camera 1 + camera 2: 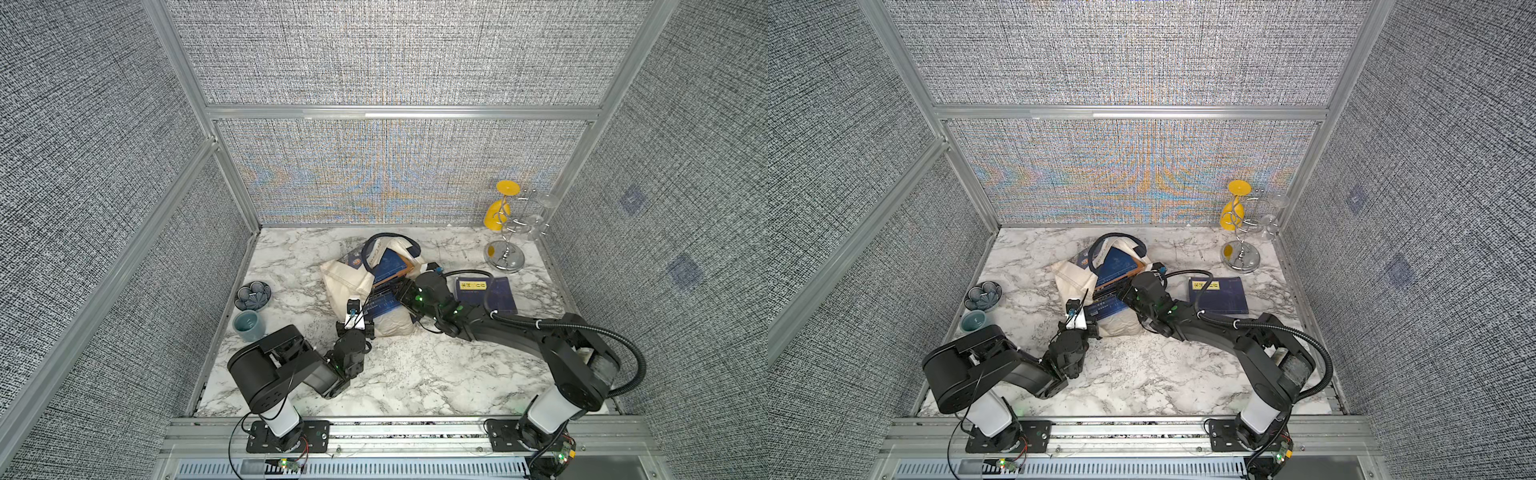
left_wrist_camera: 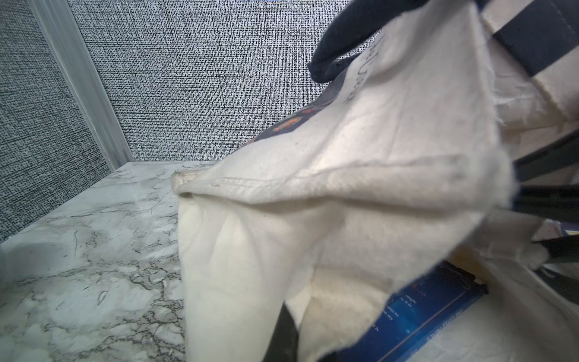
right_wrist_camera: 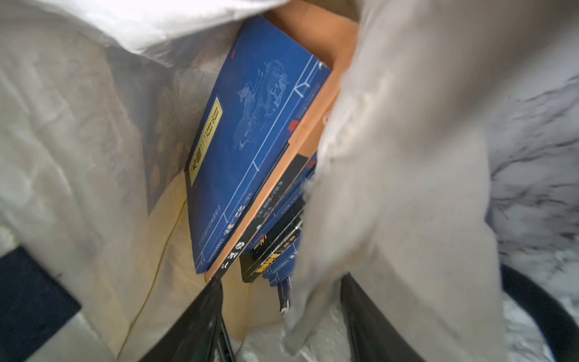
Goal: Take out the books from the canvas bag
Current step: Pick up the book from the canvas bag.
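The cream canvas bag (image 1: pixel 349 278) (image 1: pixel 1075 278) lies on the marble table, its mouth turned to the right. Several navy books (image 1: pixel 390 266) (image 1: pixel 1119 264) stick out of it, the top one bearing a yellow label (image 3: pixel 205 141). Another navy book (image 1: pixel 486 295) (image 1: pixel 1219 295) lies flat on the table to the right of the bag. My left gripper (image 1: pixel 368 320) (image 2: pixel 291 329) is shut on the bag's near edge (image 2: pixel 344 188), with a book (image 2: pixel 423 316) just beside it. My right gripper (image 1: pixel 399 293) (image 3: pixel 282 322) is open inside the bag's mouth. The books' near ends and a fold of fabric (image 3: pixel 407 156) sit between its fingers (image 3: pixel 200 326).
A chrome glass rack (image 1: pixel 505 249) with a yellow glass stands at the back right. A blue flower-shaped dish (image 1: pixel 252 295) and a teal cup (image 1: pixel 249 325) sit at the left edge. Fabric walls close in three sides.
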Controlling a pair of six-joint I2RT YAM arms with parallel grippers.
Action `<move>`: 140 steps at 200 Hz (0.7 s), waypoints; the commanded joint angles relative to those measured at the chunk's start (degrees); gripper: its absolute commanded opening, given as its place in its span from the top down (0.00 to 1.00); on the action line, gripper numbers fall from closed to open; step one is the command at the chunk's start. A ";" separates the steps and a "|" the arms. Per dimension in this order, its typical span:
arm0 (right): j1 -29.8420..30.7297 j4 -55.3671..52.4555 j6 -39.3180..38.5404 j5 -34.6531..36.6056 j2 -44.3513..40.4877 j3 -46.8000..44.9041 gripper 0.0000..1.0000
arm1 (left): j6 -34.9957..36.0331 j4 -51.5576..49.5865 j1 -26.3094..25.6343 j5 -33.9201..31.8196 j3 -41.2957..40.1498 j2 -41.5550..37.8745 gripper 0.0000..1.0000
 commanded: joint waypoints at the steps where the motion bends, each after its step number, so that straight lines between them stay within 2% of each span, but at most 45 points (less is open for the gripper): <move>1: 2.27 -1.95 -2.42 7.53 -2.88 0.70 0.38 | 0.33 1.61 -0.01 0.09 0.13 -0.23 1.00; 72: 6.78 -7.73 -6.79 13.45 -9.54 0.32 0.38 | -0.03 1.65 0.04 0.43 0.18 -0.69 1.00; 106: 7.02 -4.73 -6.47 9.09 -2.72 4.93 0.38 | 0.04 1.62 0.04 0.31 0.36 -0.47 1.00; 140: 5.25 -0.91 -1.27 6.64 4.37 7.28 0.37 | 0.04 1.59 0.03 0.19 -0.18 -1.21 1.00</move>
